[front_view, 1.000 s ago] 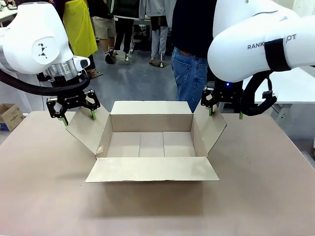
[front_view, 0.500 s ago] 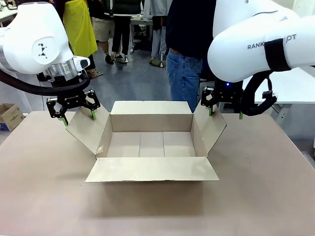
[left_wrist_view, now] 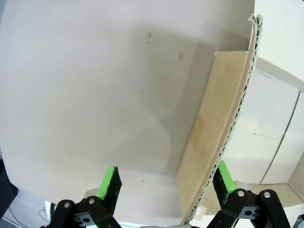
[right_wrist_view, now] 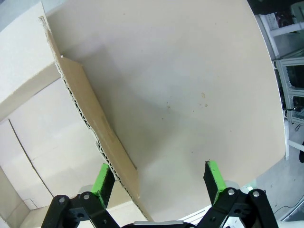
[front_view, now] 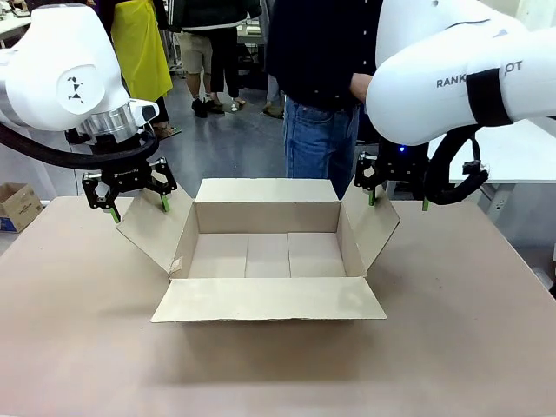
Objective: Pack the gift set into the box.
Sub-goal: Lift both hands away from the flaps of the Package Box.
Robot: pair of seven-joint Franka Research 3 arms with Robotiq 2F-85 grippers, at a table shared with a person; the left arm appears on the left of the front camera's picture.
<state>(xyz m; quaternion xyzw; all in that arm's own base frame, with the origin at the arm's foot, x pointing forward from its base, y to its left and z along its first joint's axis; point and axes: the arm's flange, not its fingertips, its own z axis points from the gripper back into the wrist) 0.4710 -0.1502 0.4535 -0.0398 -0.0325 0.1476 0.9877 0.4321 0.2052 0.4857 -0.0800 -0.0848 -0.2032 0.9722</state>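
Arms same as a second ago. The only change is the person, upper centre of the front view, who has stepped left and now stands right behind the box. The box sits mid-frame on the table with its flaps splayed and its floor bare cardboard, so nothing is packed yet. My left gripper is spread wide, straddling the top edge of the left flap. In the left wrist view that edge runs just beside one green pad, unpinched; can't tell if touching. My right gripper is likewise spread over the right flap, with the edge next to a pad. My read: I hold the flaps clear while the person comes with the gift set.
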